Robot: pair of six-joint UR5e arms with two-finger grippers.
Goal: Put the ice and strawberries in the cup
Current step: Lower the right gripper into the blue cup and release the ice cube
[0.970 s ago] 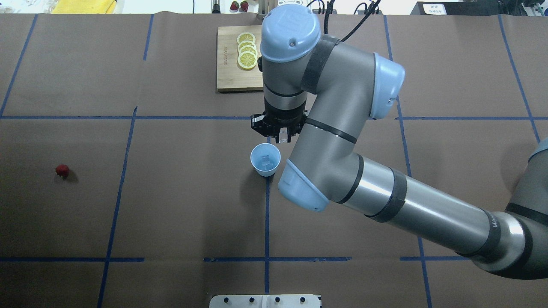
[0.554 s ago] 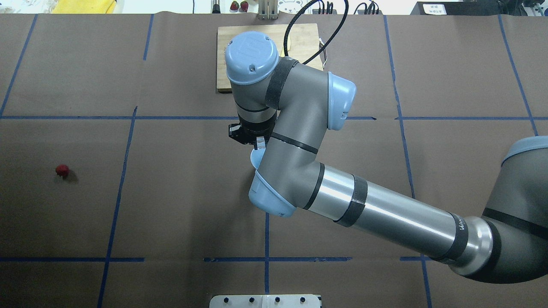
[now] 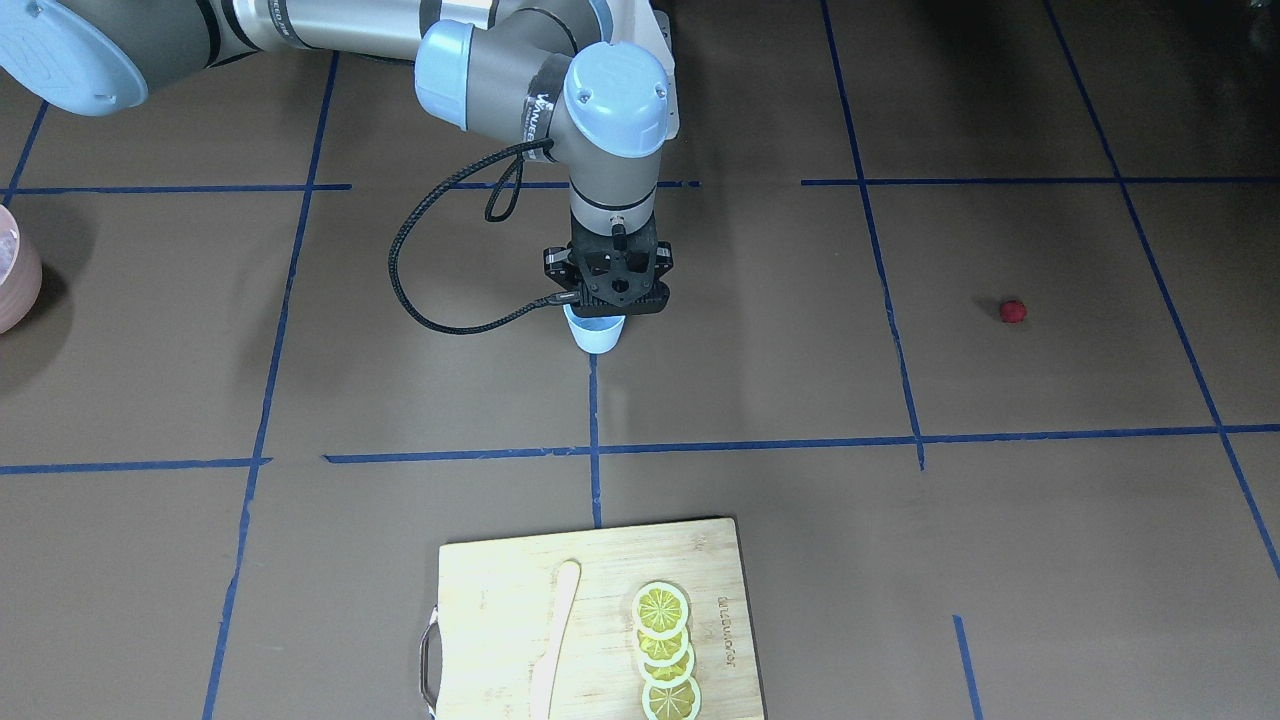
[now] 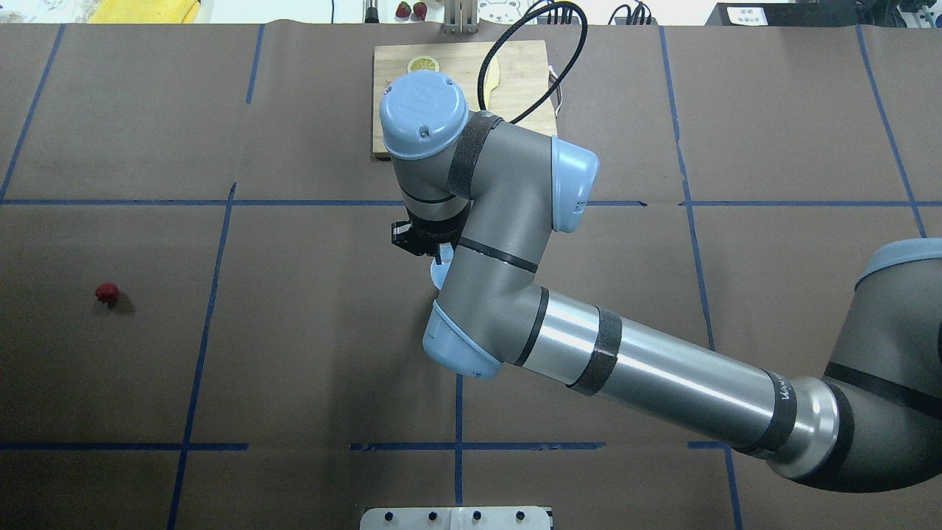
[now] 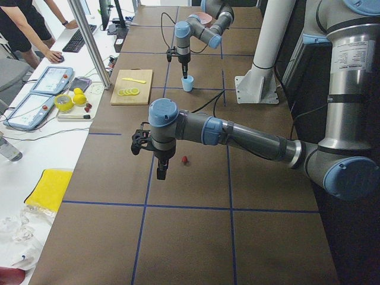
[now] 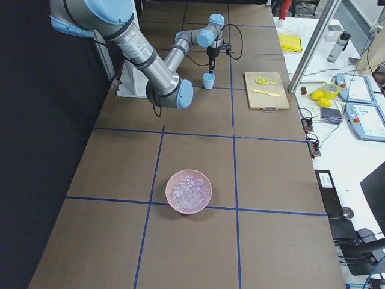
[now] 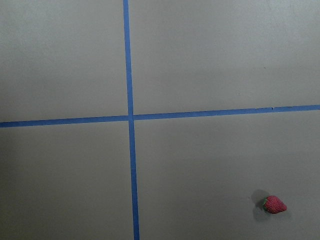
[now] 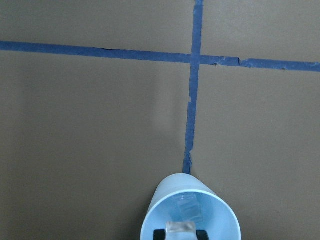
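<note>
Hovering over the cup [image 3: 597, 338], right claw [image 3: 603, 312] clenches an ice cube [image 8: 180, 227]; one cube [image 8: 188, 205] inside, strawberry [image 4: 107, 293] at nine o'clock untouched.

A smooth, faintly sheened plastic is seen in the pale-blue cup [image 8: 215, 210] just below the right gripper [image 8: 181, 235]; the ice cube [image 8: 181, 227] between its fingertips is clear and glossy; matt brown paper [image 8: 90, 125] is spread ahead of the gripper, crossed by slightly wrinkled blue tape [image 8: 192, 100]; further ahead, pale grained wood is shown by the cutting board [image 3: 500, 600].
</note>
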